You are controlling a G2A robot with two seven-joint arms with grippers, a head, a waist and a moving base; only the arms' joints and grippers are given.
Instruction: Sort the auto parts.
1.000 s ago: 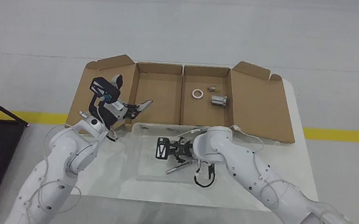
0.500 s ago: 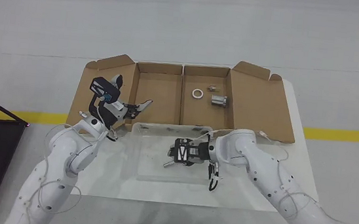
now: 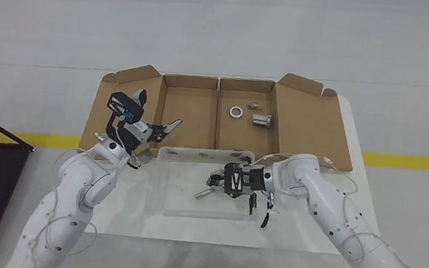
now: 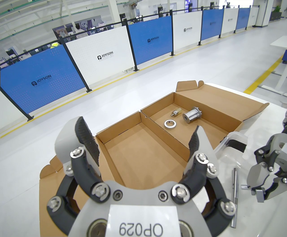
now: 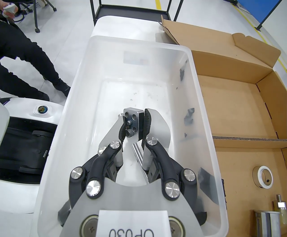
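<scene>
Left arm (image 3: 83, 187) and right arm (image 3: 325, 201): glossy white, rounded shell segments, with thin pale cables (image 3: 299, 155) looped alongside. Left gripper (image 4: 138, 128) and right gripper (image 5: 134, 119): grey metal base plate, curved black links (image 5: 166, 161), silver round-head screws (image 5: 94, 187), and light metal fingers faced with black ribbed pads (image 4: 86, 139). Each base bears a white label (image 5: 133, 222) printed in black. Left wrist: black camera module (image 3: 123, 107) with a blue detail.
</scene>
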